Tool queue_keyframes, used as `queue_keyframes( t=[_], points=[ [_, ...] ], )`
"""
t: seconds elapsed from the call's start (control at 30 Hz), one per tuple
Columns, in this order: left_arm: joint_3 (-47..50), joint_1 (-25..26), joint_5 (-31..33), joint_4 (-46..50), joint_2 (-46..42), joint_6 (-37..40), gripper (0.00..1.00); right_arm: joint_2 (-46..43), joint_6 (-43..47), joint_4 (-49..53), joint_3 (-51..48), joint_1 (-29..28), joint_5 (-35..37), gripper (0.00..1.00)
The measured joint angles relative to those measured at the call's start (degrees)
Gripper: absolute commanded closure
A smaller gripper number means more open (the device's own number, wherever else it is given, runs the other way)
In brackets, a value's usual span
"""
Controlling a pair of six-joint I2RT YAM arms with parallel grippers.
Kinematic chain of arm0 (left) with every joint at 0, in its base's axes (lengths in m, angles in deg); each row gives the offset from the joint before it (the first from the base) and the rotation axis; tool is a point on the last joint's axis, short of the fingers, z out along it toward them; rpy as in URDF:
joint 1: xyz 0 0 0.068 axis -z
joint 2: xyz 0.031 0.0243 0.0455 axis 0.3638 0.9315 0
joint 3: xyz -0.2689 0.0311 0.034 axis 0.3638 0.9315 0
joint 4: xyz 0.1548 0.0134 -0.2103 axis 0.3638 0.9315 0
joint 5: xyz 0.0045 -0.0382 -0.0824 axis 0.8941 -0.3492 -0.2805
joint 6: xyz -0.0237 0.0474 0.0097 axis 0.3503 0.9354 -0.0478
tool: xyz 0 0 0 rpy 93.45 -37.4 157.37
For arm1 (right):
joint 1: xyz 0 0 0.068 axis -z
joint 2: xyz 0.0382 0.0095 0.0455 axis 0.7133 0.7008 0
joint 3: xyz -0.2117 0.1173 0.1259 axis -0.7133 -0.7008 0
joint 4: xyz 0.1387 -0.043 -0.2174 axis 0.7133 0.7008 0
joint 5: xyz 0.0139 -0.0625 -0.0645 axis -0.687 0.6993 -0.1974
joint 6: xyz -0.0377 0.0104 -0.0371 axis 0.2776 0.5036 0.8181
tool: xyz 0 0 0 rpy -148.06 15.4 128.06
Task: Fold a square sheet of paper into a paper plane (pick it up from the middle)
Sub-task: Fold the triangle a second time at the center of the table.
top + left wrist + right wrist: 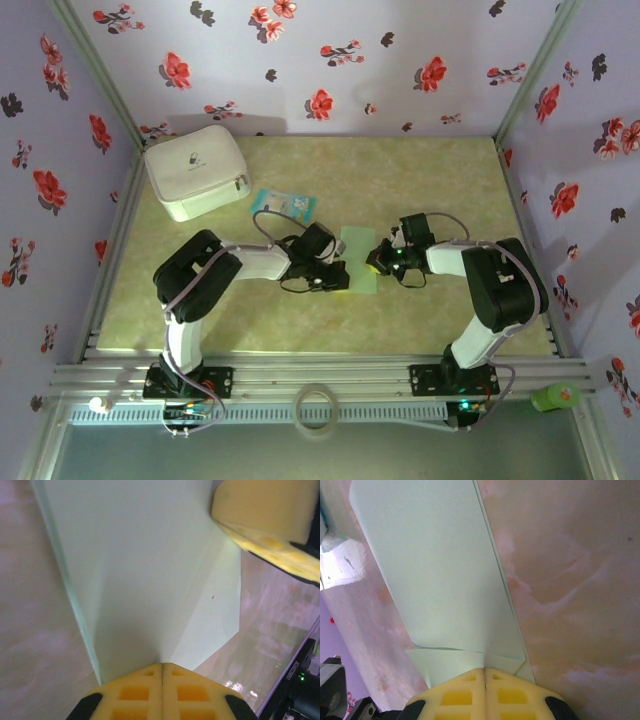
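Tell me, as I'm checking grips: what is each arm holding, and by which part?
The left gripper and right gripper, jaws shut, touch the green paper at opposite edges; pinching or just pressing cannot be told.

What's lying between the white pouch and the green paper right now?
A small blue-and-white packet, close to the white pouch and short of the paper; the top view shows it.

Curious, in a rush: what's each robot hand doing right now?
Left gripper: fingers closed, tips on the pale mint-green paper sheet.
Right gripper: fingers closed at its edge.
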Motion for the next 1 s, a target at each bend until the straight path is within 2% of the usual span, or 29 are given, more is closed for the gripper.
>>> queue_keyframes(
  t=[0.57,0.73,0.9,1.0],
  points=[
    [10.36,-0.39,-2.67,-6.45,-8.09,-5.27,0.97,0.0,0.7,0.48,0.26,0.0,0.04,1.0],
    [7.08,-0.98,-3.28,-7.65,-6.95,-5.31,0.97,0.0,0.87,0.66,0.33,0.0,0.09,1.0],
    [-0.52,-1.31,-3.67,-7.78,-2.64,-5.18,0.97,0.0,0.87,0.68,0.33,0.0,0.11,1.0],
    [-1.86,-1.51,-3.67,-7.67,-0.37,-5.09,0.98,-0.02,0.87,0.68,0.33,0.0,0.11,1.0]
  ],
)
